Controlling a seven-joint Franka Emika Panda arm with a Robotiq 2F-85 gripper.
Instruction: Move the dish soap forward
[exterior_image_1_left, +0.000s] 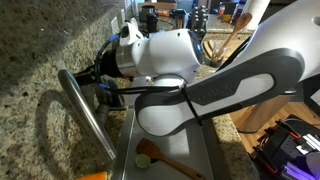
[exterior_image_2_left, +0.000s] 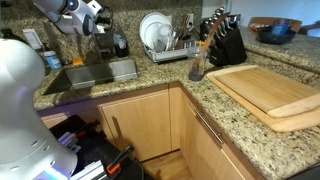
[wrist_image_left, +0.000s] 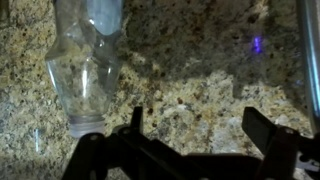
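Observation:
In the wrist view a slim plastic bottle, the dish soap (wrist_image_left: 88, 62), stands on the counter in front of the speckled granite backsplash at the upper left. Its end nearest me is clear and its far end runs off the top edge. My gripper (wrist_image_left: 200, 122) is open and empty. Its two dark fingers are spread in front of bare granite to the right of the bottle, not touching it. In both exterior views the gripper (exterior_image_1_left: 100, 76) (exterior_image_2_left: 101, 24) hovers well above the counter behind the sink. I cannot make out the bottle there.
A metal sink (exterior_image_2_left: 95, 72) lies below the gripper, with a faucet (exterior_image_1_left: 85, 115) beside it. A round green scrubber and a wooden spatula lie in the basin. A dish rack (exterior_image_2_left: 165, 40), knife block (exterior_image_2_left: 226, 45) and cutting board (exterior_image_2_left: 270, 95) stand farther along the counter.

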